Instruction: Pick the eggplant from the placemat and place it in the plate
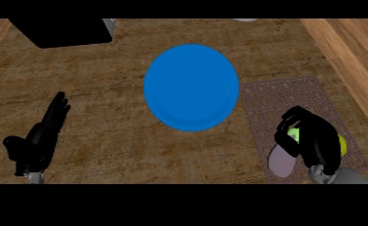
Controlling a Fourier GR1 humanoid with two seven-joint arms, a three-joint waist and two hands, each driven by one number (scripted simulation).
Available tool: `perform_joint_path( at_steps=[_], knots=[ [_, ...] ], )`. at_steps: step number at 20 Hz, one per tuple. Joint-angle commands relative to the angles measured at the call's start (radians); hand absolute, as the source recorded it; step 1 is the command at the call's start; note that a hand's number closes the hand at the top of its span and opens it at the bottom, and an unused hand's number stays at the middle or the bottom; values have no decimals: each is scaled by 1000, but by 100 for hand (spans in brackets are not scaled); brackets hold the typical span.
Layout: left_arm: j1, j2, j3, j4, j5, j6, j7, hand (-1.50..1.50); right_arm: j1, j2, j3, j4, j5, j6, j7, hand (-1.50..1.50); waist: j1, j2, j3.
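The eggplant [280,161] lies on the brown woven placemat [287,93] at the lower right; its pale lilac body shows beside my right hand. My right hand [316,142] sits on top of a separate yellow-green object with fingers and thumb curled round it, hiding its middle. I cannot tell whether it is lifted off the mat. The round blue plate [191,87] lies in the middle of the counter, left of the placemat, with nothing on it. My left hand [39,137] rests open at the lower left, fingers straight, far from the plate.
A black box [64,31] stands at the back left corner. A small grey object [246,19] peeks in at the top edge. A lighter wooden strip [345,54] runs along the right side of the dark wooden counter.
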Motion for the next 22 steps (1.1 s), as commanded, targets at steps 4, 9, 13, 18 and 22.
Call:
perform_joint_path(
  at_steps=[4, 9, 13, 18, 22],
  knots=[
    [29, -10, -1, -22, 1, 7, -2, 0, 59, -32, -37, -283, 332, -33, 239, 150, -1, 1, 1],
    [20, -29, -15, -16, -13, 17, -7, 0, 99, -7, -81, -485, 529, 124, 339, 150, 15, 14, 2],
    [0, -32, -34, -10, -24, -8, -44, 0, 111, 99, -93, -607, 671, 272, 406, 150, 63, 31, 5],
    [-88, -38, -54, -7, -32, -11, 25, 0, 32, 283, -69, -594, 786, 444, 419, 150, 106, 45, 7],
    [-79, -68, -81, 0, -49, -12, 1, 0, -80, 440, -104, -481, 755, 523, 367, 150, 135, 50, 7]
  ],
)
